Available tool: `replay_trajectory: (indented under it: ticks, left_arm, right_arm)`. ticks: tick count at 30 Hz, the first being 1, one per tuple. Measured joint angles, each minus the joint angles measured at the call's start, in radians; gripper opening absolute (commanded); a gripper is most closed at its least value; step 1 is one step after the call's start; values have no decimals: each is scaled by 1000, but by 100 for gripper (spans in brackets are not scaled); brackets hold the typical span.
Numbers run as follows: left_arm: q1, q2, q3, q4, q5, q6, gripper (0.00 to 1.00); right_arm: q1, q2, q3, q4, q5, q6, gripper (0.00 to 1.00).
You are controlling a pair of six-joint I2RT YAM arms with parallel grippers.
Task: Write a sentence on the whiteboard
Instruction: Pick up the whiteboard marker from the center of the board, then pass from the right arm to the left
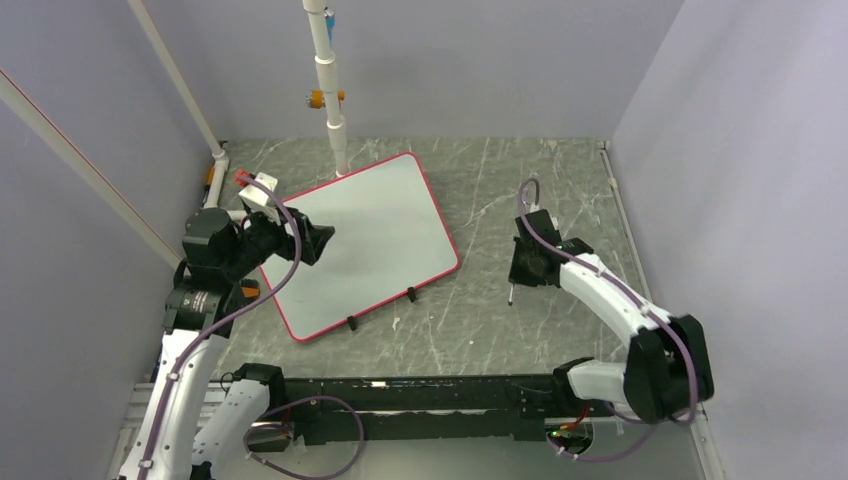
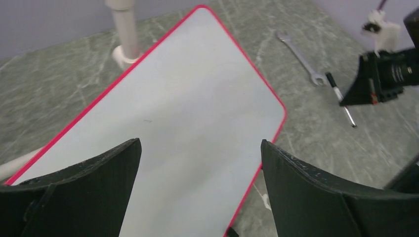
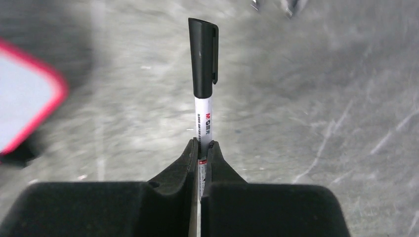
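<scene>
The whiteboard [image 1: 375, 235] lies tilted on the table, white with a red rim. Its face is blank and no sentence shows on it. It also fills the left wrist view [image 2: 188, 113]. My left gripper [image 1: 320, 242] hovers over the board's left part, open and empty, jaws wide apart [image 2: 200, 143]. My right gripper [image 1: 515, 278] is to the right of the board, low over the table, shut on a slim marker pen [image 3: 203, 59]. The pen's black cap is on and points away from the fingers. The pen also shows in the left wrist view [image 2: 336, 91].
A white pipe post [image 1: 335, 120] stands at the board's far edge. Two black clips [image 1: 352, 323] sit at its near edge. A metal wrench [image 2: 300, 57] lies on the table beyond the right gripper. Purple walls close in on both sides.
</scene>
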State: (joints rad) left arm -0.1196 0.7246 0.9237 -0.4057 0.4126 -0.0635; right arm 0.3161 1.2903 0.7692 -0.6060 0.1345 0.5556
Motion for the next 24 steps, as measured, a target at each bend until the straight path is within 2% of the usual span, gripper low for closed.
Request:
replay_trajectory:
  ticks: [4,9,14,18,24]
  left_arm:
    - [-2,21,0,32,130,-3,91]
    - [-8,54,-13,69,259,-20,85]
    - [-22,103,-21,126,408,-85,79]
    - [-45,151,-21,173,498,-154,74]
    - [-74,201,-21,225,560,-270,69]
  right_arm:
    - [53,-134,68,18,-77,-69,0]
    - [107,-297,89,123,-274,-171,0]
    - [207,-337,113,180,-401,-274,0]
    - [309,-333,144,190,-427,-349,0]
    - [509,-292,214,197,-343,-449,0]
